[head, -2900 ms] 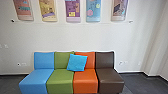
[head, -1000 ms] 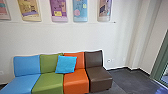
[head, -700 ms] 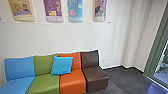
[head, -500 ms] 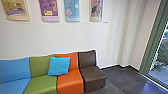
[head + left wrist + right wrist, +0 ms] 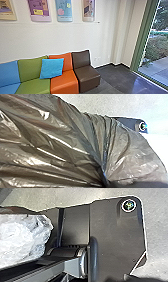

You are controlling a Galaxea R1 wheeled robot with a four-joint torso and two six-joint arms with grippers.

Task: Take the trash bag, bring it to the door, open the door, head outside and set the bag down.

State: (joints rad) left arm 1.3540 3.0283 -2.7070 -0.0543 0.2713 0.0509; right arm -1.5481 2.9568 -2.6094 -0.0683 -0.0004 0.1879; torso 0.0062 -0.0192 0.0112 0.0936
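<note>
In the left wrist view the trash bag (image 5: pixel 57 146) is dark, shiny and creased. Its plastic draws together into a tight neck at my left gripper (image 5: pixel 106 182), which is shut on it. The right wrist view has a pale, crumpled, see-through piece of plastic (image 5: pixel 22 239) beside the robot's dark plate; I cannot tell whether it is part of the same bag. At the right of the head view stands a tall glass pane (image 5: pixel 158 50) in a green frame (image 5: pixel 142 37); whether it is a door is unclear.
A seat row in blue, green, orange and brown (image 5: pixel 86 72) runs along the white wall (image 5: pixel 50 37), with a bright blue cushion (image 5: pixel 51 68) on it. Posters (image 5: pixel 64 10) hang above. Dark floor (image 5: pixel 120 77) lies between the brown seat and the glass, beyond which are paving and plants.
The head camera has turned to the right: sofa and posters have shifted left in its picture, and the green frame and glass with the outdoors behind them have come in.
</note>
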